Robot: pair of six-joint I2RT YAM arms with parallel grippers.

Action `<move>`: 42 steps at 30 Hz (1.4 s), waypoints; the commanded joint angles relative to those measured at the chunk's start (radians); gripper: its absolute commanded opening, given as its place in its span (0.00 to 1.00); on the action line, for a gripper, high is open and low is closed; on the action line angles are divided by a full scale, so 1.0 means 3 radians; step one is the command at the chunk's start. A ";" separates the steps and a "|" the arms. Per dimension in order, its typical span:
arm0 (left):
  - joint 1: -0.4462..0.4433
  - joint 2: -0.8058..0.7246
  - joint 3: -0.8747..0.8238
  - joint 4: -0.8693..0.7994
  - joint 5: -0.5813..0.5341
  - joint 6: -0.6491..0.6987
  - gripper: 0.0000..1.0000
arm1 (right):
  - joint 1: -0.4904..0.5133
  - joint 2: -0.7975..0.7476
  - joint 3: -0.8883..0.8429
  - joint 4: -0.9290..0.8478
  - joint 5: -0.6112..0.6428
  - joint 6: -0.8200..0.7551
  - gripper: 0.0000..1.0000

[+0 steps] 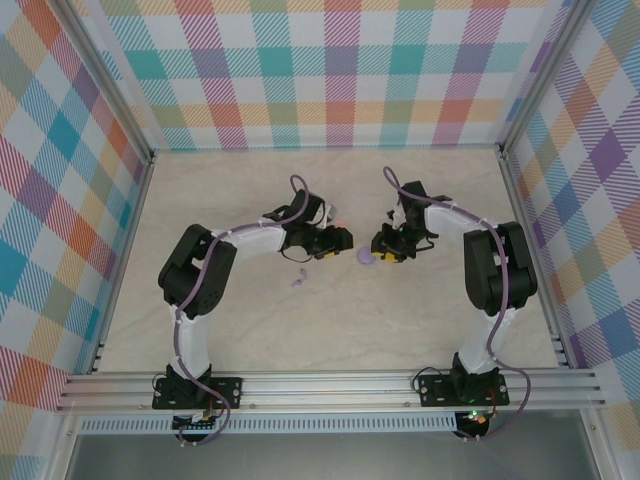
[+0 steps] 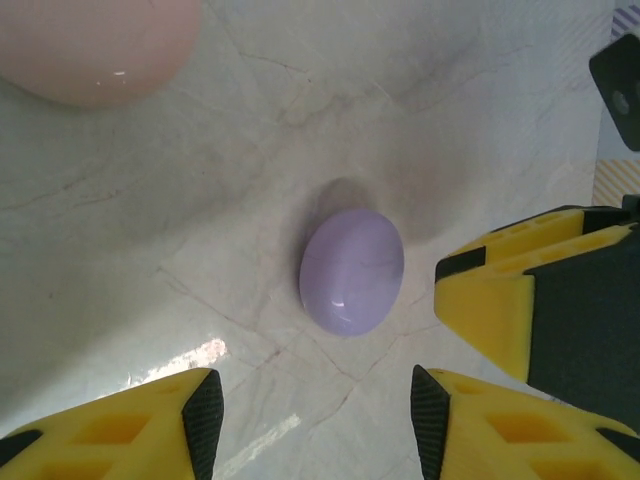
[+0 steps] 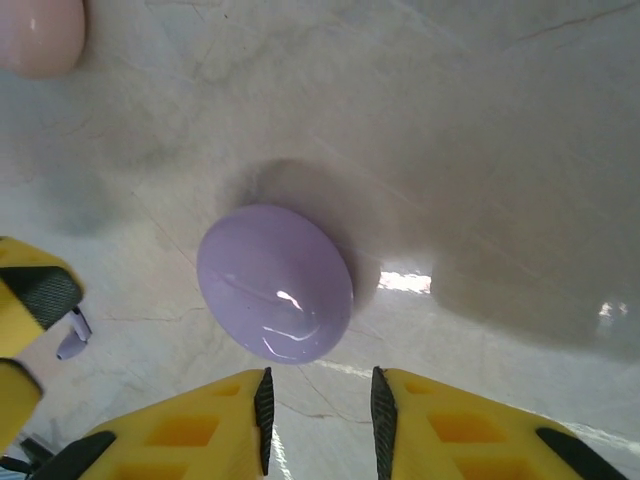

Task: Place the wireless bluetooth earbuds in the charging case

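Note:
The charging case [image 1: 367, 258] is a smooth, closed lilac-purple disc lying on the table between my two grippers. In the left wrist view the charging case [image 2: 352, 270] lies just ahead of my left gripper [image 2: 317, 425], which is open with nothing between its fingers. My right gripper [image 3: 320, 420] sits just short of the charging case [image 3: 275, 283], open by a narrow gap over bare table. In the top view the left gripper [image 1: 340, 241] and right gripper [image 1: 385, 246] face each other. A lilac earbud [image 1: 298, 279] lies loose left of the case; the earbud [image 3: 75, 335] also shows beside the left fingers [image 3: 30, 295].
A pink disc [image 1: 340, 215] of the same shape rests behind the left gripper, and the pink disc [image 2: 95, 45] shows at the far left of both wrist views [image 3: 38, 35]. The right gripper's yellow fingers [image 2: 530, 300] are close on the right. Checked walls ring the pale table [image 1: 330, 330].

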 commanded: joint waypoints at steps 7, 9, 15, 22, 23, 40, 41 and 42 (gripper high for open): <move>-0.0077 0.0278 0.0219 0.0092 0.0152 -0.0122 0.50 | -0.0028 -0.0044 -0.0065 0.0263 -0.0138 0.0219 0.28; -0.0098 0.0311 0.0235 0.0093 0.0152 -0.0124 0.50 | -0.0025 -0.0032 -0.0080 0.0285 -0.0137 0.0229 0.27; -0.0115 0.0411 0.0264 0.0188 0.0208 -0.0223 0.47 | -0.0030 0.0002 -0.0101 0.0330 -0.0144 0.0249 0.23; -0.0134 0.0484 0.0252 0.0334 0.0259 -0.0333 0.43 | -0.0034 0.0067 -0.0131 0.0374 -0.0161 0.0280 0.21; -0.0135 0.0502 0.0257 0.0339 0.0265 -0.0343 0.43 | -0.0034 0.0080 -0.0137 0.0378 -0.0156 0.0275 0.21; -0.0202 0.0705 0.0297 0.0606 0.0428 -0.0549 0.42 | -0.0035 0.0155 -0.0225 0.0456 -0.0146 0.0278 0.16; -0.0207 0.0709 0.0310 0.0617 0.0443 -0.0561 0.42 | -0.0035 0.0160 -0.0229 0.0457 -0.0145 0.0278 0.16; -0.0211 0.0712 0.0316 0.0615 0.0448 -0.0571 0.42 | -0.0036 0.0161 -0.0232 0.0465 -0.0150 0.0280 0.16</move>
